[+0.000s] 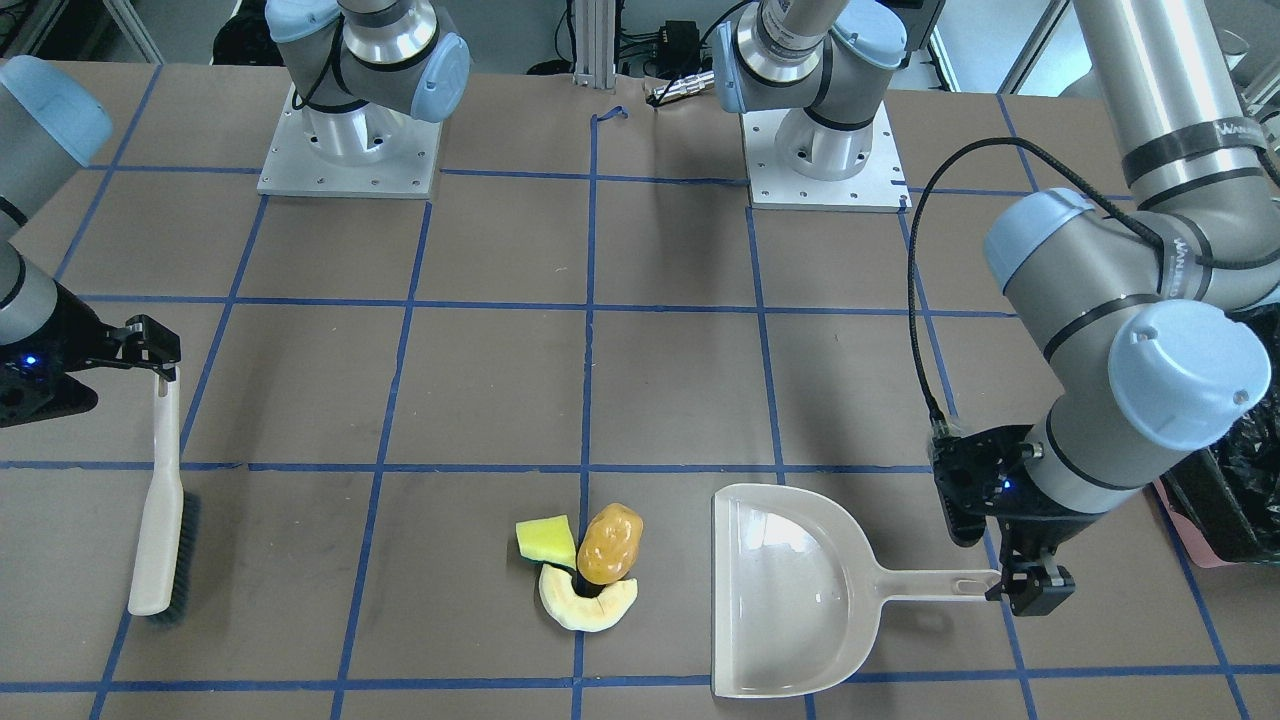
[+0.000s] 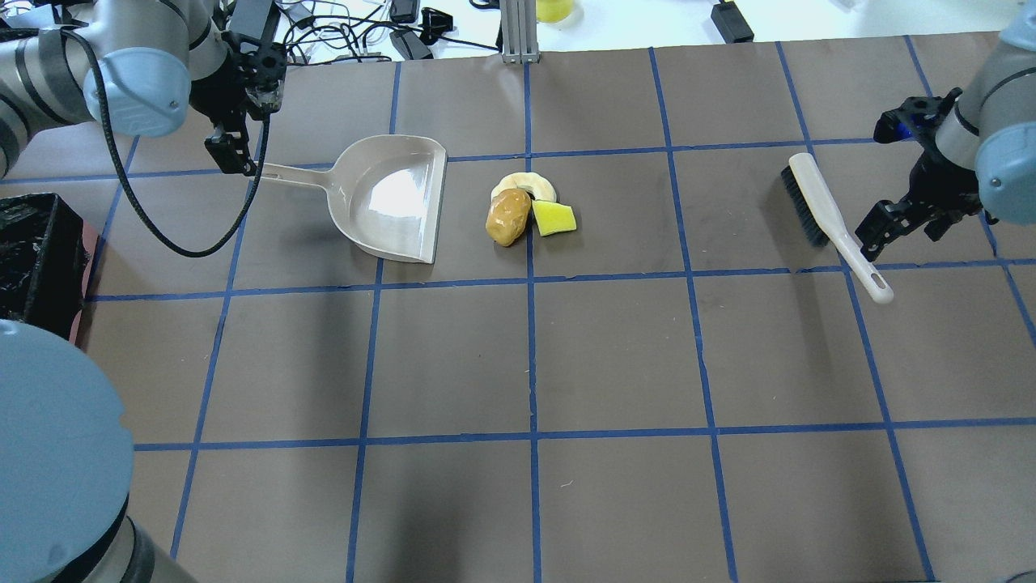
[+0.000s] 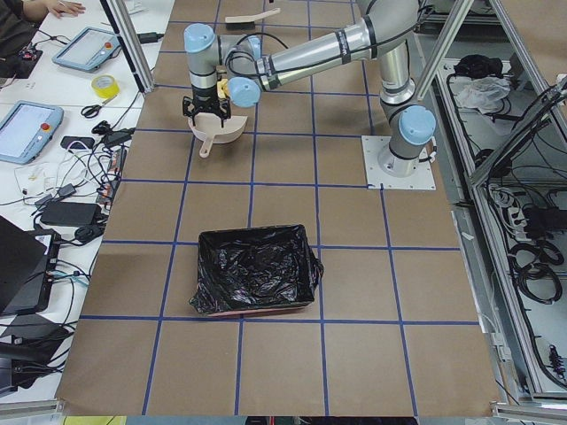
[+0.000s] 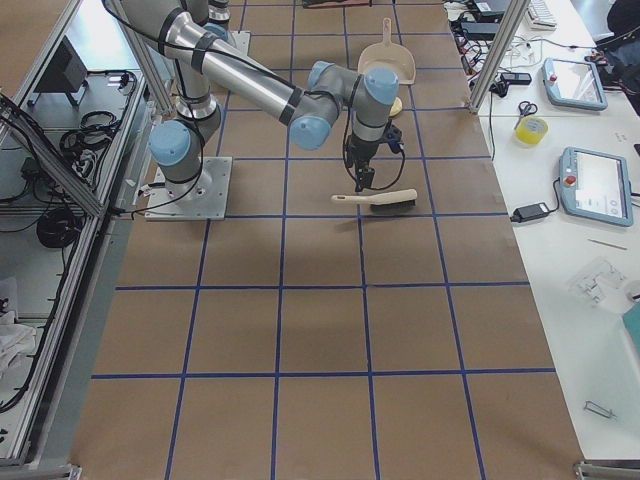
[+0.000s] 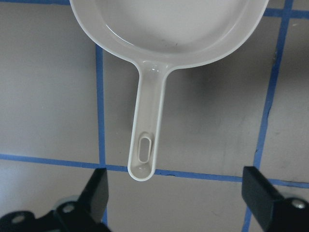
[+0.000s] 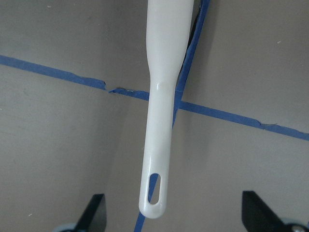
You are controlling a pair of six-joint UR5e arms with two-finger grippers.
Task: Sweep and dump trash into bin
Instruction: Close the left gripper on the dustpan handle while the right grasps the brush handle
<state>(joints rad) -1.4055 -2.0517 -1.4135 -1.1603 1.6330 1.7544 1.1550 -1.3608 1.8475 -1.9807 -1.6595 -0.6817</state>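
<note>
We see the three bits of trash huddled together, touching, at the far middle of the brown paper-covered table taped in a blue grid [image 2: 615,356]: a yellow sponge wedge with a green edge [image 2: 554,217], a glossy amber-orange oval lump [image 2: 507,219] and a pale cream crescent slice [image 2: 524,185]. Just to their left lies the beige plastic dustpan [image 2: 388,202], its mouth facing them. Well to their right lies a white-handled brush with dark bristles [image 2: 817,202]. The pink-sided bin lined with a crinkly black bag [image 3: 209,274] sits at the table's left end, nearer the robot.

The left gripper [image 5: 177,193] hangs over the tip of the dustpan's handle, fingers spread wide and grasping nothing. The right gripper [image 6: 176,210] hovers likewise over the brush handle's end, released.

We judge the pile light. The sponge should be soft and easy to drag, the lump smooth enough to roll or skid from the bristles, and the slice thin enough to slip under them. Both tools look stiff, light and slick, so we would clamp each across its narrow handle, a little in from the hanging hole.
</note>
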